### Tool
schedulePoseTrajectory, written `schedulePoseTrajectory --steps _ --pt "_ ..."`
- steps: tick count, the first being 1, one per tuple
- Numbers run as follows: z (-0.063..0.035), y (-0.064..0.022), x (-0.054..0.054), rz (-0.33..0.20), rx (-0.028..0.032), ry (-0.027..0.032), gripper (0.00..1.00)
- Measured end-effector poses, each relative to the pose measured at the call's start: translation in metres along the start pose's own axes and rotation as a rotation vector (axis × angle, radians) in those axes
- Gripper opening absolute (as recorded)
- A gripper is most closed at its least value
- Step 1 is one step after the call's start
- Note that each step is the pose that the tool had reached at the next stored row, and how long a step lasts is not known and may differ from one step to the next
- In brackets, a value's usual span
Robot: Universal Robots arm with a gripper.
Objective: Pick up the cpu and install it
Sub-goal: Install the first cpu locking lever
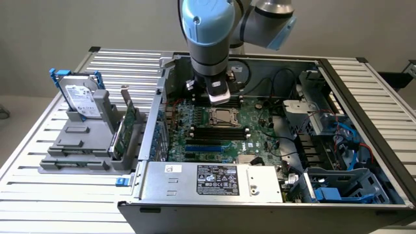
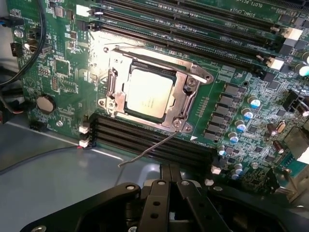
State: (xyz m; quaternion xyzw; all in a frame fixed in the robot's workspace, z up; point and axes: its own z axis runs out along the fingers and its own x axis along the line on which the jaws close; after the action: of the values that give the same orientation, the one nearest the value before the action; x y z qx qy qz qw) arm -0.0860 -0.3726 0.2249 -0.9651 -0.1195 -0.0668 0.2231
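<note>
1. Hovering just above the green motherboard (image 1: pixel 260 139) inside the open grey computer case (image 1: pixel 364 97), the black gripper (image 1: pixel 219 99) has its fingers pressed together with nothing between them.
2. The cpu (image 2: pixel 148 94), a small flat square chip with a silvery-beige metal top, lies inside the silver metal socket frame (image 2: pixel 186 104) at the board's middle, just on the near side of the gripper.
3. Its edges look parallel to the frame and no corner appears raised, so the seating step seems essentially made. Doing it well now means a level chip and no downward push from the closed fingers, since socket contacts likely bend easily.
4. A thin wire lever (image 2: pixel 145 155) juts from the socket across the black memory slots (image 2: pixel 145 137) toward the gripper. I judge it the main snag risk, so any motion here should be straight and slow.
5. The grey hard drive with blue handles (image 1: pixel 81 100) and the upright green circuit card (image 1: pixel 130 122) stand outside the case at the exterior view's left, well apart from the work.
</note>
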Motion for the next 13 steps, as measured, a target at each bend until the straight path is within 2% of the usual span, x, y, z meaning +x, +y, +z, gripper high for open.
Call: schedulePoseTrajectory --steps 7,13 --pt "0.0111 0.0052 -0.002 -0.001 -0.0007 0.0032 0.11" --pt "0.0197 0.0092 -0.004 -0.002 -0.0008 0.0036 0.11"
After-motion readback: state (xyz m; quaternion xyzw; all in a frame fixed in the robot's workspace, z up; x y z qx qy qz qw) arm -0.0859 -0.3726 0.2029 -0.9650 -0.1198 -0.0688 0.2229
